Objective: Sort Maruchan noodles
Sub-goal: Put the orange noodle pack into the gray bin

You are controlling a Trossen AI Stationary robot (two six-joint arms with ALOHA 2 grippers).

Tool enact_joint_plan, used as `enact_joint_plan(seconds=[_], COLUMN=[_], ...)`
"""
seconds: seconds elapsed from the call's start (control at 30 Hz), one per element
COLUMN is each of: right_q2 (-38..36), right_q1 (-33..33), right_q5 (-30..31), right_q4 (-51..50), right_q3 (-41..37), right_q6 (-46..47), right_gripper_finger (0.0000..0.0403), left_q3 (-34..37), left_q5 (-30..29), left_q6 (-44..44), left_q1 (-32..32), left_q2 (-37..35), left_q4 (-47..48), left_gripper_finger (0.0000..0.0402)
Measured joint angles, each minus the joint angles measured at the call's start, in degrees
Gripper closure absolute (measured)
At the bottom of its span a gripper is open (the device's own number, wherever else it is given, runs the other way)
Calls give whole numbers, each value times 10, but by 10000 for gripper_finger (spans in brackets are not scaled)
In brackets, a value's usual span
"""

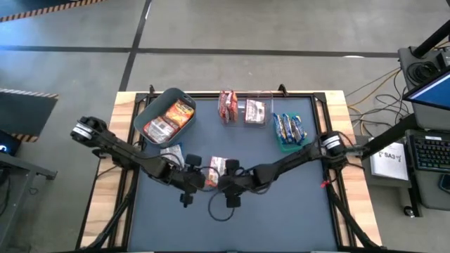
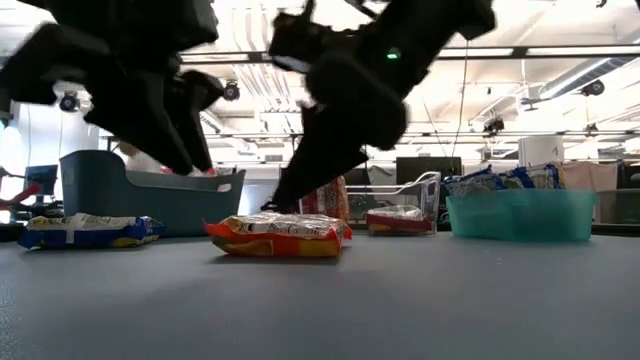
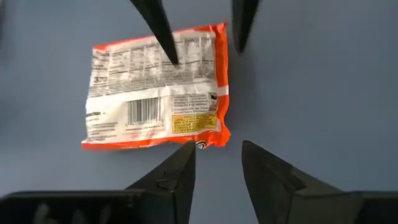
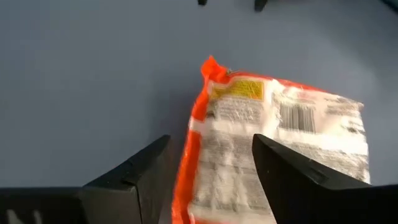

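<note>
Left gripper: the left gripper (image 3: 214,165) hangs over the mat with its fingers parted and nothing between them, just beside one short edge of the orange ramen packet (image 3: 158,87).
Right gripper: the right gripper (image 4: 208,171) stands at the other end of that same edge, fingers spread, one on each side of the packet's orange seam, not clamped.
Orange packet: flat on the grey mat (image 1: 281,204), back side up, directly between the two grippers.
Blue-and-white packet: (image 2: 85,231) lies on the mat off the left gripper's outer side.
Bins beyond: grey bin (image 1: 144,112) with orange packets, clear bin (image 1: 264,123) with maroon ones, green bin (image 1: 285,145) with blue ones.
Risk: the two grippers are very close; closing together could knock fingers or shove the packet aside.
</note>
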State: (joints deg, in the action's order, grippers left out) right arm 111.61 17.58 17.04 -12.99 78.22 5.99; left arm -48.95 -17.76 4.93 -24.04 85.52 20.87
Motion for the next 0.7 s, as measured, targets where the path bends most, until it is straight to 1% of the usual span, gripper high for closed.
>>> enact_joint_plan(seconds=[0.1,0.2,0.27,0.4,0.5,0.6,0.7], right_q2=[37,75,91,115,121,121,119], right_q1=[3,7,12,24,29,30,29], right_q5=[35,58,78,149,195,207,209], right_q4=[-59,-107,-121,-133,-139,-140,-142], right_q3=[49,87,103,116,115,115,115], right_q6=[12,11,20,40,44,45,45], right_gripper_finger=[191,197,200,208,223,253,295], left_q3=[2,5,7,7,7,7,7], left_q5=[-35,-94,-128,-175,-184,-184,-184], left_q6=[17,42,63,107,128,137,141], left_q1=[-24,-56,-80,-118,-137,-147,-148], left_q2=[-20,-44,-60,-80,-82,-77,-68], left_q4=[-2,2,1,-1,-18,-25,-27], left_gripper_finger=[304,319,327,337,340,341,341])
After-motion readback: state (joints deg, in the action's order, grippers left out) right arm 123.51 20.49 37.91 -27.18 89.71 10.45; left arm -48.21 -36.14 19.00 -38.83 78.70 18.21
